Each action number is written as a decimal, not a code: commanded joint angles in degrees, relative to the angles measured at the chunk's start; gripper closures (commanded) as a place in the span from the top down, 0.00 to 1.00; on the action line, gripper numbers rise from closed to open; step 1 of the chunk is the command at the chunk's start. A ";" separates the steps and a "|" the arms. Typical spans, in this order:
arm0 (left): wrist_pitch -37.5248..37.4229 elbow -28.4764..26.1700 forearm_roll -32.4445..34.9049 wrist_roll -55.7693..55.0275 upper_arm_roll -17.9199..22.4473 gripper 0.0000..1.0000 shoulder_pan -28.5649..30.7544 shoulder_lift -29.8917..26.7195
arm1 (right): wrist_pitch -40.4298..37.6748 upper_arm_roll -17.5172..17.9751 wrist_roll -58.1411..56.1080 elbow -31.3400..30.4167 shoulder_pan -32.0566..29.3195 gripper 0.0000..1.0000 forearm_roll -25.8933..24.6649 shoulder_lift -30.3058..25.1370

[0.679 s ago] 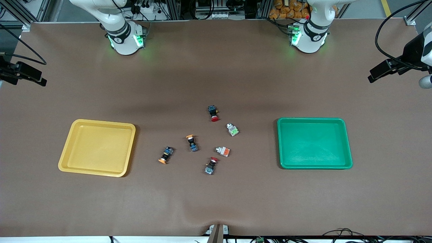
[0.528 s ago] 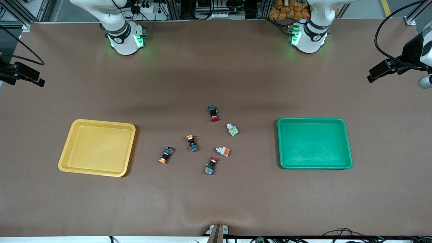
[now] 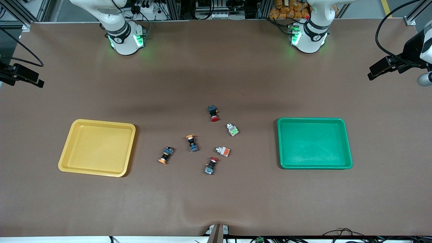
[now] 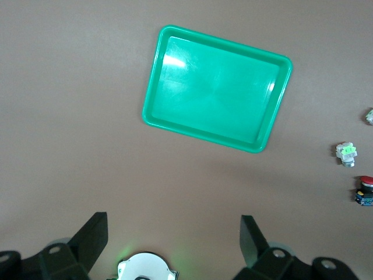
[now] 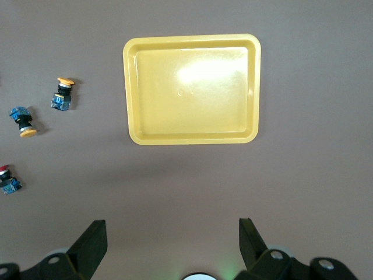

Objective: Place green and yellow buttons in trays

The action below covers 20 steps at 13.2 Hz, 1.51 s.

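My left gripper [image 4: 169, 245]: raised high over the table at the left arm's end, fingers spread wide, nothing between them; the arm waits.
My right gripper [image 5: 169, 242]: raised high over the table at the right arm's end, fingers spread wide as well, holding nothing; this arm is starting to move.
Green tray [image 3: 314, 142]: flat on the table toward my left arm's end, at 3 o'clock from the cluster of switches, with no switch in it; my left wrist view looks straight down on it [image 4: 217, 87].
Yellow tray [image 3: 97, 147]: flat on the table toward my right arm's end, at 9 o'clock from the cluster, also holding no switch; it fills the middle of my right wrist view [image 5: 192, 87].
Yellow-capped button one [image 3: 192, 142]: lying on its side near the middle of the cluster.
Yellow-capped button two [image 3: 166, 155]: at about 8 o'clock from the first, the switch closest to the yellow tray.
Green-block button [image 3: 232, 129]: white-silver body, at 2 o'clock in the cluster, the switch closest to the green tray.
Orange-block button [image 3: 223, 151]: white-silver body, at 6 o'clock from the green-block one, well apart from both trays.
Red-capped switch one [image 3: 213, 113]: at 12 o'clock in the cluster, farthest from the front camera.
Red-capped switch two [image 3: 211, 166]: at 6 o'clock in the cluster, nearest to the front camera.
Table [image 3: 216, 206]: covered in brown sheeting.
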 commanded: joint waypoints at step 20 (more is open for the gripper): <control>-0.78 0.83 -0.14 2.87 -0.41 1.00 0.00 1.01 | 26.02 0.62 41.79 -0.51 25.64 1.00 2.63 28.63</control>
